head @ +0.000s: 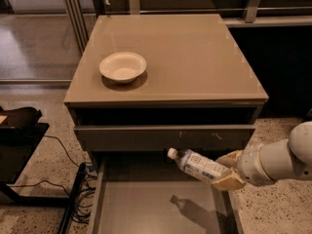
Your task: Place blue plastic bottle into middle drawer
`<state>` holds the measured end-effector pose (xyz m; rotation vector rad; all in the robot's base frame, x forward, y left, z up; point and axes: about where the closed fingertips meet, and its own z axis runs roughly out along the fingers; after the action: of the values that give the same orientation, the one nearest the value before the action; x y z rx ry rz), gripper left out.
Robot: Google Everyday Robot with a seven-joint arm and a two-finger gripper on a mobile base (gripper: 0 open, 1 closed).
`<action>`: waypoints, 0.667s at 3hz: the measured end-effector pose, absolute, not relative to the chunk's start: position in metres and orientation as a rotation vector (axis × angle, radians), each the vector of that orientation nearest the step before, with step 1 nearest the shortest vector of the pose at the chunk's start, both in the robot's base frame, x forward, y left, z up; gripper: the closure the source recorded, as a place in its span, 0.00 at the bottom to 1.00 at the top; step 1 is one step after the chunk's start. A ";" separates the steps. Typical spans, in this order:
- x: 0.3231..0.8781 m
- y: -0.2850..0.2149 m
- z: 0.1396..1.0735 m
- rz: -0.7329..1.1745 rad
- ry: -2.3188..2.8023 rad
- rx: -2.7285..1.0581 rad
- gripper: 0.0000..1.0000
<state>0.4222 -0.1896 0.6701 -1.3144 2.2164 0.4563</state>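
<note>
right now my gripper [228,171] is clamped on the blue plastic bottle [197,165], tilted above the open middle drawer [146,206].

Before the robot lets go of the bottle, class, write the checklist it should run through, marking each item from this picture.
1. Tool grips blue plastic bottle at its base: ok.
2. Middle drawer pulled open: ok.
3. Bottle over the drawer, shadow on its floor: ok.
4. Bottle resting on the floor: not ok, held tilted in the air.
5. White bowl on the cabinet top, clear of the path: ok.
</note>
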 end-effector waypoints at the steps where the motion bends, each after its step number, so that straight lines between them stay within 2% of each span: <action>1: 0.423 -0.188 0.669 0.459 2.216 -1.318 1.00; 2: 0.434 -0.173 0.642 0.461 2.211 -1.337 1.00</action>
<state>0.4340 -0.1734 0.6422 -1.3369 2.2109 0.4612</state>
